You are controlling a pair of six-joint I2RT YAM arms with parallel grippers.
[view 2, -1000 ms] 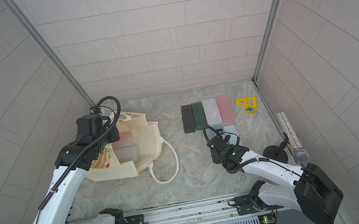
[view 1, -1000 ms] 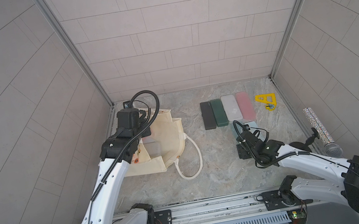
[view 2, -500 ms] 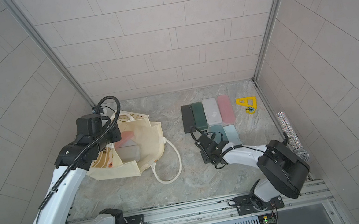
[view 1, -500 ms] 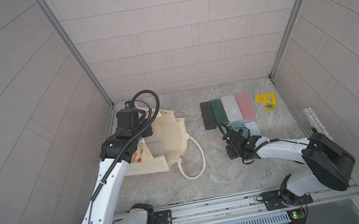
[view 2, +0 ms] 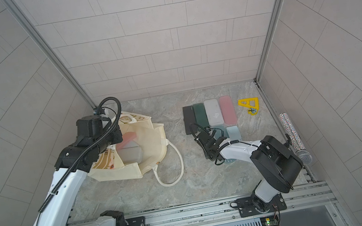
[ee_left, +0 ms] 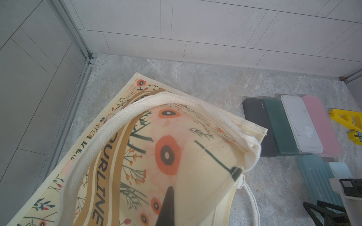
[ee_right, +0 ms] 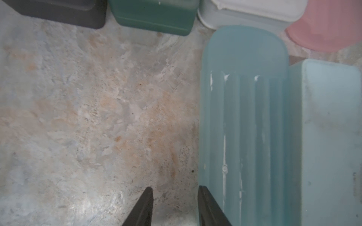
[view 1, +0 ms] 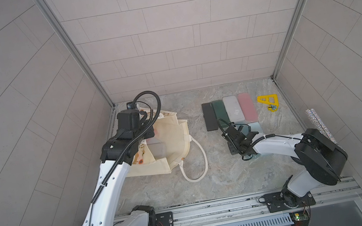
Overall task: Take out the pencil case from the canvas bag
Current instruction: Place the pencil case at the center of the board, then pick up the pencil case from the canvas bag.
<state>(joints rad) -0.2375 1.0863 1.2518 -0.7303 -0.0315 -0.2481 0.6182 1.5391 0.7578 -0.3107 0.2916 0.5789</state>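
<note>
The canvas bag (view 1: 175, 142) (view 2: 153, 148) lies on its side at the left with its mouth held open. My left gripper (ee_left: 176, 195) is shut on the bag's printed wall (ee_left: 166, 152). One dark finger shows; fabric covers the other. Inside the bag lie a grey pencil case (view 2: 132, 153) and a pink one (view 2: 127, 137). My right gripper (ee_right: 175, 187) (view 1: 236, 131) hangs low over the floor beside a teal ribbed case (ee_right: 242, 117). It is open, with only bare floor between its fingers.
Black (view 1: 209, 120), dark green (view 1: 221, 114), white (view 1: 233, 110) and pink (view 1: 247, 107) cases lie in a row at the back right, with a light blue case (ee_right: 331, 137) beside the teal one. A yellow triangle (view 1: 268, 101) and a glittery microphone (view 1: 319, 125) are by the right wall. The bag's rope handle (view 1: 198, 165) loops across the floor.
My right gripper has moved left and slightly back, alongside the teal case, and its jaws have narrowed. The left gripper and the bag have shifted slightly to the right.
</note>
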